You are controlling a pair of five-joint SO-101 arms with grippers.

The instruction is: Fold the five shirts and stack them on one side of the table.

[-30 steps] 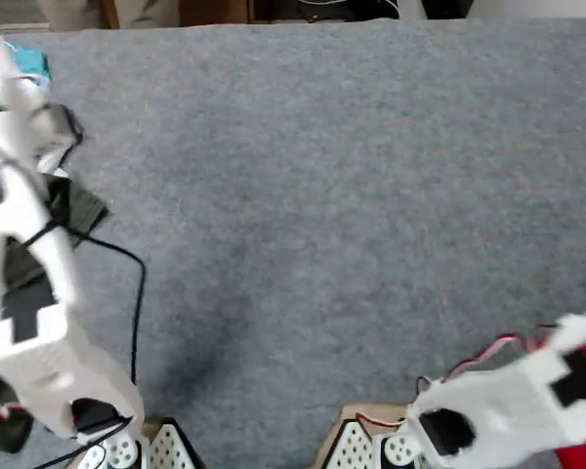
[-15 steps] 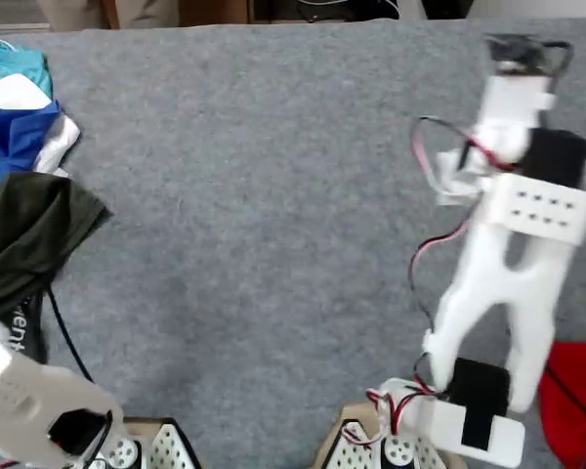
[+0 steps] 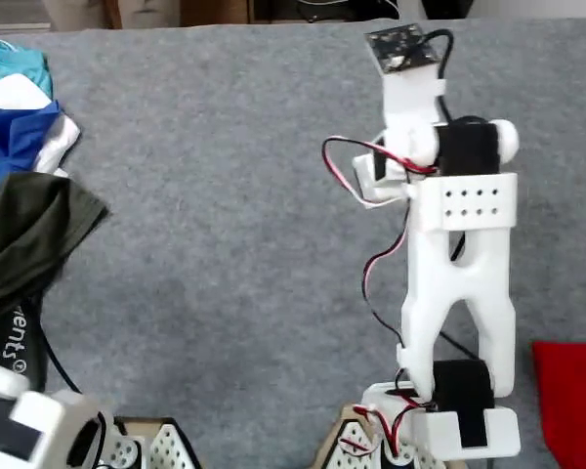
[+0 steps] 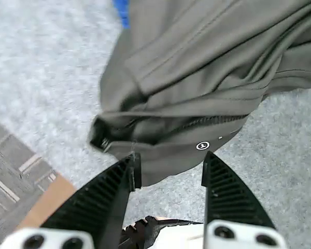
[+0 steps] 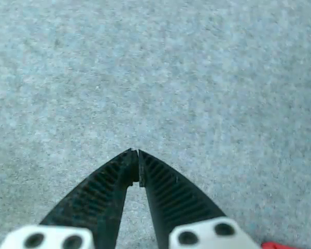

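High view: the right arm (image 3: 459,254) has swung out over the grey surface (image 3: 225,195), right fingers (image 5: 103,192) pinched together and empty, left fingers (image 4: 114,192) spread above the crumpled olive shirt (image 4: 207,67), so no fold has begun.

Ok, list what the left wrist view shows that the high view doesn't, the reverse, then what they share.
Left wrist view adds the left gripper, black ribbed fingers open, and a white round mark on the crumpled dark olive shirt beyond them. High view adds the flat red shirt at the table's right edge, the teal shirt at the far left corner, and the white right arm stretched over the table. Both share the olive shirt, the blue shirt and the grey felt tabletop.
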